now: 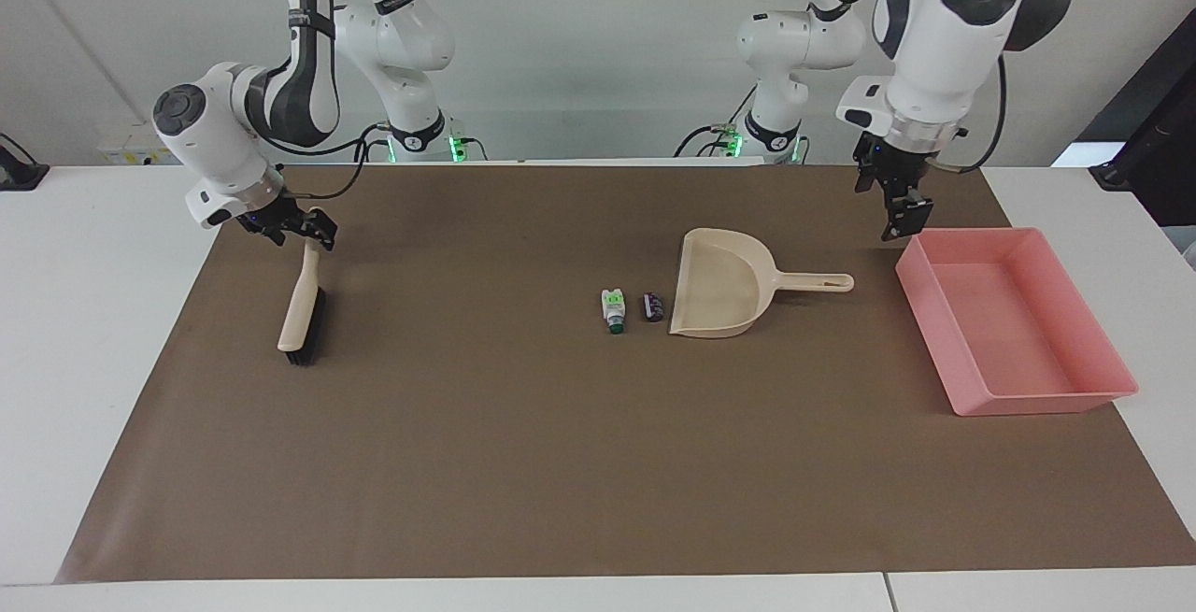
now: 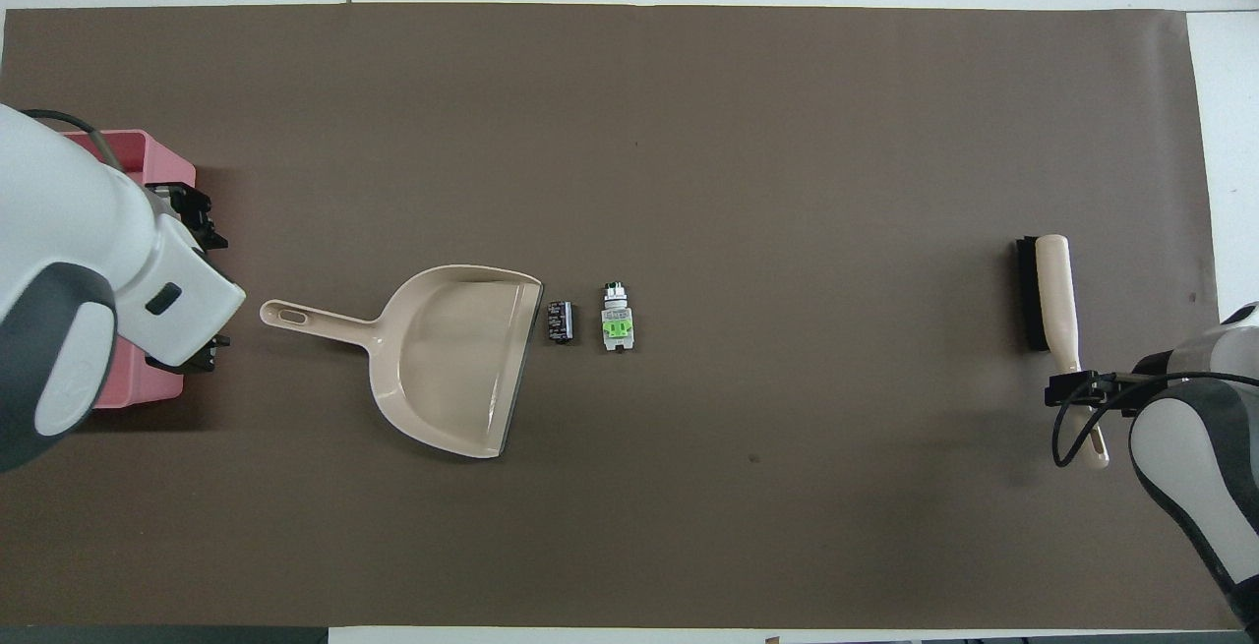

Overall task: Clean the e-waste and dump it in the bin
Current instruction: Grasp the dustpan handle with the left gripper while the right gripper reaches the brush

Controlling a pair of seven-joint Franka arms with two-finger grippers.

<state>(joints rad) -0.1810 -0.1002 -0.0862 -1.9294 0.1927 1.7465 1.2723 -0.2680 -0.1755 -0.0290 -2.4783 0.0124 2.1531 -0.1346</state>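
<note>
- The e-waste sits in the middle of the brown mat: a white cylinder with a green label and, right beside it, a stubby black cylinder. The black one lies just off the lip of the beige dustpan, toward the right arm's end of the desk; neither piece is in the pan yet.
- The dustpan's handle points toward the pink bin, which stands at the left arm's end of the mat and holds nothing that I can see.
- The hand brush lies well apart from the pieces, toward the right arm's end, bristles on the mat.
- The right end effector hovers open above the brush handle; it is not clamped on it yet.
- The left end effector hangs above the mat between the dustpan handle and the bin, pointing down, touching nothing; how its fingers stand I cannot make out either.
- To my eye this is the pick-up-the-tools step: no sweeping has begun.
- Next, I'd say, the left arm needs to drop onto the dustpan handle and steady the pan, while the right secures the brush and carries it over to the pieces.
</note>
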